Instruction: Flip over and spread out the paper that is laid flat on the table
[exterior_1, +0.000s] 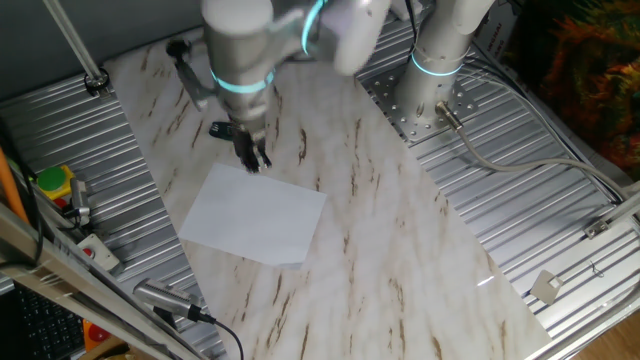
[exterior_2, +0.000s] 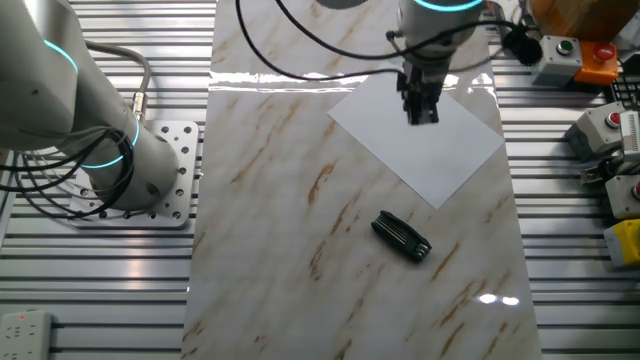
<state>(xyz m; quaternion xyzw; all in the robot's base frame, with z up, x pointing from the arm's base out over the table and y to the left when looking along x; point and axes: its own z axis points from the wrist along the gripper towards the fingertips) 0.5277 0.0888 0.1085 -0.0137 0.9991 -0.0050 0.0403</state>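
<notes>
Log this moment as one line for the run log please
claw: over paper's far edge, open or shut unclear | paper: flat on table, unflipped | black tool: on table, apart from paper

One sheet of paper (exterior_2: 418, 145) lies on one marble-patterned table (exterior_2: 290, 240), with one black folded tool (exterior_2: 401, 236), one gripper (exterior_2: 419, 112), two ribbed metal panels (exterior_2: 100, 290) flanking it, and several red-buttoned boxes (exterior_2: 580, 52)
</notes>
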